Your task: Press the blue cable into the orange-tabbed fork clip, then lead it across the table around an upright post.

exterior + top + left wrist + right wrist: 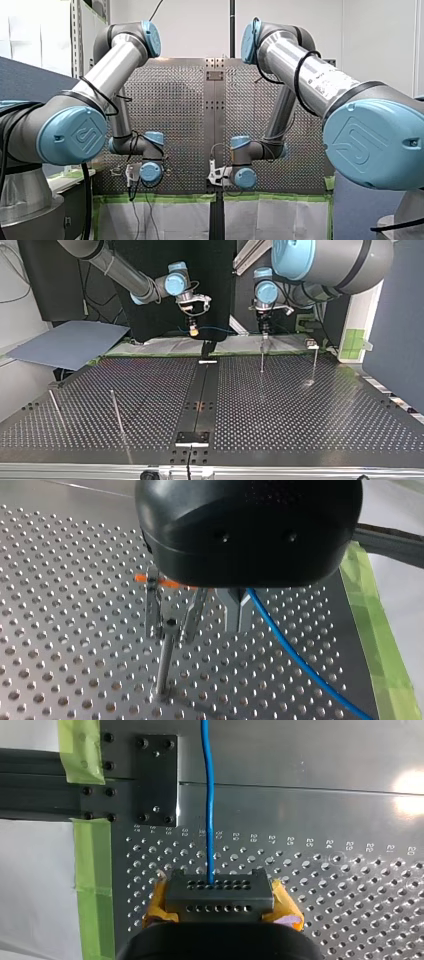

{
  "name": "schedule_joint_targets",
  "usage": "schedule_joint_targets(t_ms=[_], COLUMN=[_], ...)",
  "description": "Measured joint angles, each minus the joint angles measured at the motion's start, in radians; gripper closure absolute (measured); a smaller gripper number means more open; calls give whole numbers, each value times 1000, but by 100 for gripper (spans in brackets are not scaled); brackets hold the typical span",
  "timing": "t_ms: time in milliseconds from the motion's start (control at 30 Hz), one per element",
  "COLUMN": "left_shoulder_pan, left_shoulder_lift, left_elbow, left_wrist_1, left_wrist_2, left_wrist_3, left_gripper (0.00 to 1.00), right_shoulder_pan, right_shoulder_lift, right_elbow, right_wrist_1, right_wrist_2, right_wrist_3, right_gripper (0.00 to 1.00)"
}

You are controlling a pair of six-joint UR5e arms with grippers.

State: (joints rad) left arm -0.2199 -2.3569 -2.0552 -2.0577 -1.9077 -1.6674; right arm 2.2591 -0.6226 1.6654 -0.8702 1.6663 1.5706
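Note:
The blue cable point(207, 795) runs straight ahead out of my right gripper point(220, 887), which is shut on it between yellow pads. In the top view the cable point(225, 330) stretches from that gripper point(193, 331) toward my left gripper point(264, 337). My left gripper point(171, 627) is shut, and its metal fingers meet beside the top of an upright post point(163, 672). Beside those fingers stands a grey fork clip point(235, 612) with an orange tab point(150, 579). The cable point(295, 655) leads away from my left gripper across the perforated plate. Whether the cable sits inside the fork is hidden by the gripper body.
More thin posts stand on the table point(300, 410): one point(315, 362) near the far right, two others point(116, 412) point(54, 405) at the near left. Green tape point(92, 870) lines the table edge. A grey-blue sheet point(70, 342) lies off the far left. A dark rail point(200, 395) splits the table.

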Motion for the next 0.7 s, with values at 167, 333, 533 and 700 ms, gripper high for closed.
schedule_joint_targets(t_ms=[167, 333, 533, 700], left_shoulder_pan=[42, 88, 102, 101], left_shoulder_lift=[0, 0, 2, 22], left_elbow=[0, -4, -7, -8], left_wrist_1=[-19, -42, -36, -28], left_wrist_2=[4, 34, 56, 73], left_wrist_3=[1, 14, 22, 24], left_gripper=[100, 100, 100, 100], right_shoulder_pan=[0, 0, 0, 0], right_shoulder_lift=[0, 0, 0, 0], right_elbow=[-22, -35, -38, -39], right_wrist_1=[12, 21, 22, 22], right_wrist_2=[-14, -20, -24, -25], right_wrist_3=[-4, -11, -17, -26], right_gripper=[100, 100, 100, 100])
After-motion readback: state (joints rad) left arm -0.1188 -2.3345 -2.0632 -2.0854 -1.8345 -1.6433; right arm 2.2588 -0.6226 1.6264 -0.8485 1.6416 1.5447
